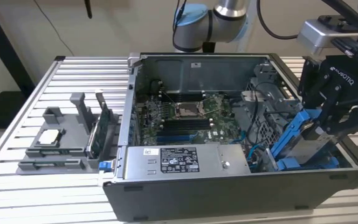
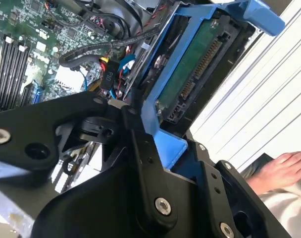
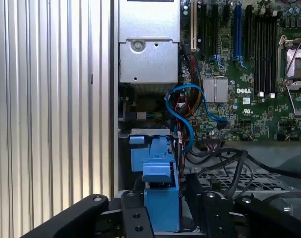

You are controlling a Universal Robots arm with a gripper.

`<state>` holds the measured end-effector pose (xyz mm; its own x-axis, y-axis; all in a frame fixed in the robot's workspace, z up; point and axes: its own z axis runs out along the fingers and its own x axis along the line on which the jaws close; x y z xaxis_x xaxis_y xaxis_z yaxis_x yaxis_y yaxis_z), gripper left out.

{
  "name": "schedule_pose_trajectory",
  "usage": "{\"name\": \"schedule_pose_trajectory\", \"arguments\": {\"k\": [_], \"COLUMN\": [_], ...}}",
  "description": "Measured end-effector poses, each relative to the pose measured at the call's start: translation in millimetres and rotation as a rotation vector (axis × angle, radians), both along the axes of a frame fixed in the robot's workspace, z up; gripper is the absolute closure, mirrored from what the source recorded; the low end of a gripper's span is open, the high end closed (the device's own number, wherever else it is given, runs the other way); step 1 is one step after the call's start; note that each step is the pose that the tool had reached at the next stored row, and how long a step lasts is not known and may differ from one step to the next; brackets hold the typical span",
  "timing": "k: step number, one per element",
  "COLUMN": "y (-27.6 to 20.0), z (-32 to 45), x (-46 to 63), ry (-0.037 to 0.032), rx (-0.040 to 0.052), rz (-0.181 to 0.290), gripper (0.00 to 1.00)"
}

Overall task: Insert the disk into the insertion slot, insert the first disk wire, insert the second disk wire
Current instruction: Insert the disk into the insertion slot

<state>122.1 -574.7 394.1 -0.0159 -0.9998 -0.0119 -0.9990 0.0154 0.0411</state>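
Observation:
The disk (image 1: 308, 140), silver-faced in a bright blue carrier frame, hangs tilted over the open computer case's corner on the exterior view's right. My black gripper (image 1: 331, 126) is shut on its upper part, and its lower end dips into the drive bay (image 1: 303, 163) there. In the second wrist view my gripper (image 2: 173, 153) clamps the blue frame, and the disk (image 2: 190, 74) shows its green underside and connector. In the first wrist view the blue carrier (image 3: 160, 198) sits between my fingers (image 3: 135, 215). A blue wire (image 3: 182, 114) and black wires (image 3: 225, 163) lie loose beside the bay.
The case holds a grey labelled power-supply box (image 1: 179, 159) and the motherboard (image 1: 185, 112). On the slatted table (image 1: 54, 196), a grey fixture (image 1: 51, 140) with upright parts stands at the exterior view's left. A person's hand (image 2: 284, 171) rests outside the case.

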Motion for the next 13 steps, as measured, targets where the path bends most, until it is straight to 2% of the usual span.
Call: {"name": "schedule_pose_trajectory", "arguments": {"k": [1,3,6,7,9,11,13], "y": [0.0,0.0,0.1,0.0,0.0,0.1,0.1], "z": [0.0,0.0,0.1,0.1,0.0,0.0,-0.8], "x": [0.0,0.0,-0.5,-0.8,-2.5,-3.3,-3.2], "ry": [0.0000,0.0000,0.0000,0.0000,-0.0001,0.0000,0.0000], "rx": [0.0000,0.0003,0.0063,0.0084,0.0197,0.0272,0.0275], "rz": [0.000,0.000,0.000,0.000,-0.001,-0.001,-0.001], "gripper": [0.61,0.61,0.61,0.61,0.68,0.68,0.68]}}
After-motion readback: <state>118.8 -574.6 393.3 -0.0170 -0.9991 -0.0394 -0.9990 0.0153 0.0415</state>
